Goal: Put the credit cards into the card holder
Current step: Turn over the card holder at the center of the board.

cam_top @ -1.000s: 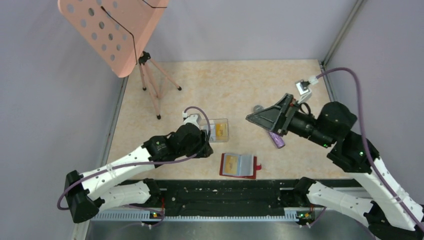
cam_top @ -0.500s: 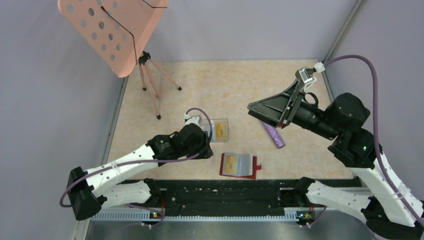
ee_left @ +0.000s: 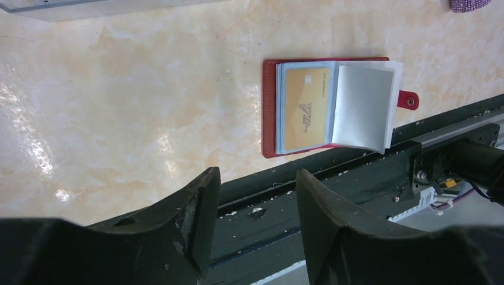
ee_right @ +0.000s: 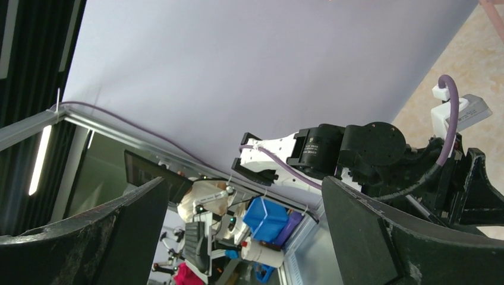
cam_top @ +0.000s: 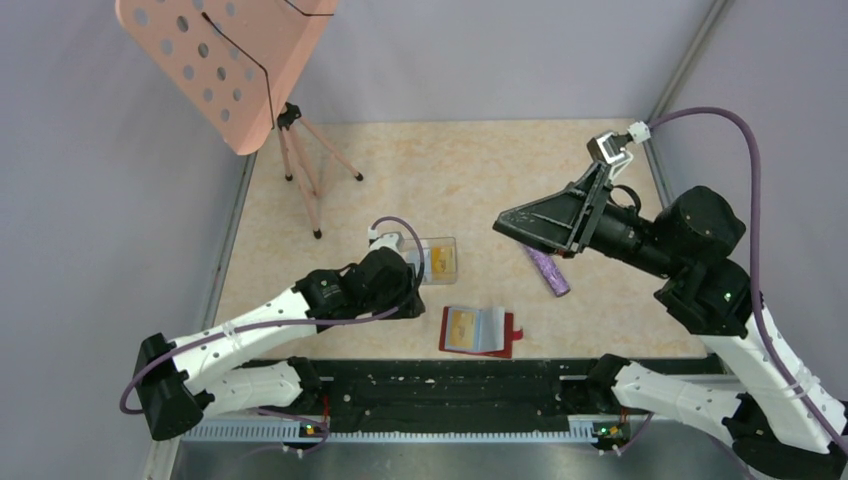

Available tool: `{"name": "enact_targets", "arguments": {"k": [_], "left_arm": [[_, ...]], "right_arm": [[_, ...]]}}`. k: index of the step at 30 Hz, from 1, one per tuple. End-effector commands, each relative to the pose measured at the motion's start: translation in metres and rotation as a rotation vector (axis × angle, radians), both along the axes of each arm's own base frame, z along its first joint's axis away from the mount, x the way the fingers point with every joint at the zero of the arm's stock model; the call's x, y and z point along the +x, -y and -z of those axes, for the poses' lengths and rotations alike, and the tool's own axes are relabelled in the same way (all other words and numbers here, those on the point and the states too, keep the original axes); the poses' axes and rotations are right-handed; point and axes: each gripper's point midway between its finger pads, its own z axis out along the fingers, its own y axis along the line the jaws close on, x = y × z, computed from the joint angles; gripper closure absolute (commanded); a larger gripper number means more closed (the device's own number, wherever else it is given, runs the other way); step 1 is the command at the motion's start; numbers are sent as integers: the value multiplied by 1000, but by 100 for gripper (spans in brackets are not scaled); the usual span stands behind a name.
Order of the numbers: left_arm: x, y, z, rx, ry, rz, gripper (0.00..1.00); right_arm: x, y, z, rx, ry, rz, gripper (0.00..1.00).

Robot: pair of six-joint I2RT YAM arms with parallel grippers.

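The holder [ee_left: 268, 107] lies open, a yellow card [ee_left: 305, 108] in its left pocket. Just left of it hangs the left gripper [ee_left: 255, 225]; beyond it, raised, is the right gripper [ee_right: 243, 237]. Both gape empty.

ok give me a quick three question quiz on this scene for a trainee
1. True or false: the red card holder lies shut.
2. Which stands wider open, the left gripper or the right gripper?
3. What colour is the card showing in the holder's sleeve?
Key: 1 false, it lies open; 2 the right gripper; 3 yellow-orange.
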Motion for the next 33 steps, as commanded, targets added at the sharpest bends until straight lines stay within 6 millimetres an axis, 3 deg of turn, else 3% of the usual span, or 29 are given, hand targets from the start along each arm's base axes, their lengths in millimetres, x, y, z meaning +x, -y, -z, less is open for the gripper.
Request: {"name": "enact_targets", "arguments": {"k": [1,5,12,20,28,30,33], "left_arm": [[4,0,-15,-24,41,-10,44],[5,1,-23,-58,65,-9,44],[2,14,-38,-168,91,24,44],[-10,52,-23,-343,20,114,44],[-12,74,23,-253,-154,125,45],[-13,79,38,-219,-202,129,45],[-11,84,50,-191,-232,130,45]], "right_arm": [[-7,-7,7,-28,48,-57,1],[4,-9,60,-132,16,-15,1],[26,15,167,-443,-36,139,1],[49,29,243,-705,-74,226,5],[52,8,325,-777,-172,142,45],[53,3,347,-807,-200,122,60],[55,-2,373,-840,-229,104,95]]}}
